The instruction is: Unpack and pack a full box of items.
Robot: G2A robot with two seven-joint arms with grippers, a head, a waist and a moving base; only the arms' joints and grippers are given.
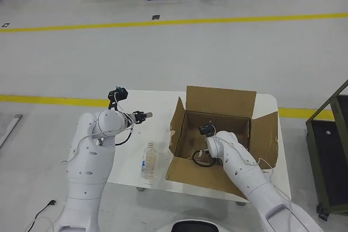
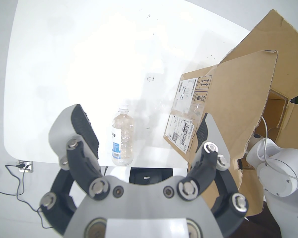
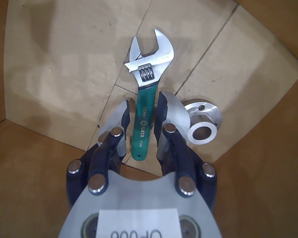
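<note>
We see the left gripper [image 2: 141,113] spread wide and holding nothing, hanging over the table [image 1: 156,101] just left of the box [image 1: 220,100]; the bottle [image 1: 149,160] lies on its side by the table's near edge, left of the box and apart from it; the box stands open on the right half of the table, flaps up; inside, the right gripper [image 3: 144,102] is down at the floor, its fingers [image 3: 173,111] set either side of the green handle of the wrench [image 3: 147,75]; a thin gap shows on one side, so it's not clamped; the wrench lies flat; a metal flange [image 3: 202,122] sits just beside that gripper.
</note>
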